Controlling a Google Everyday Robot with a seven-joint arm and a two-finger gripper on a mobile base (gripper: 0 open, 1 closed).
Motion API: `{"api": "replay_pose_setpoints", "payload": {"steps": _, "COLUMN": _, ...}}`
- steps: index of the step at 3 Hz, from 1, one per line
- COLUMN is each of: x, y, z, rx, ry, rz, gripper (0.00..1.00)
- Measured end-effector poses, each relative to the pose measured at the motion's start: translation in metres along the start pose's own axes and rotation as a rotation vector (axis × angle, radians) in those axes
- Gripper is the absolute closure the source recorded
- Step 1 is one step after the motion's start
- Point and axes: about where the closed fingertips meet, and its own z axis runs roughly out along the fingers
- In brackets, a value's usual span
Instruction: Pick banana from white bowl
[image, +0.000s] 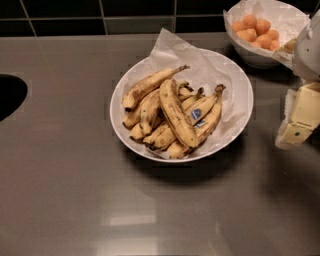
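The banana is long, thick and brown-speckled with dark ends. It lies on top of several other bananas in the white bowl, running from the upper middle down to the lower right. The bowl is wide, shallow and lined with crinkled white paper, and stands at the middle of the grey counter. Two bananas beside it carry blue stickers. A slimmer long-stemmed banana lies at the upper left of the pile. My gripper is pale yellow and hangs at the right edge of the view, to the right of the bowl and apart from it, holding nothing that I can see.
A smaller paper-lined bowl of orange fruits stands at the back right, just behind my gripper. A dark round opening cuts into the counter at the left edge. A dark tiled wall runs along the back.
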Motion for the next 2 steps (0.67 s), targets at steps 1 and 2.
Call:
{"api": "replay_pose_setpoints", "payload": {"steps": 1, "x": 0.0000, "y": 0.0000, "z": 0.0000, "rx": 0.000, "ry": 0.000, "rz": 0.000, "gripper": 0.00}}
{"api": "replay_pose_setpoints", "payload": {"steps": 2, "x": -0.0052, "y": 0.0005, "z": -0.0018, "rx": 0.002, "ry": -0.005, "rz": -0.009, "gripper": 0.00}}
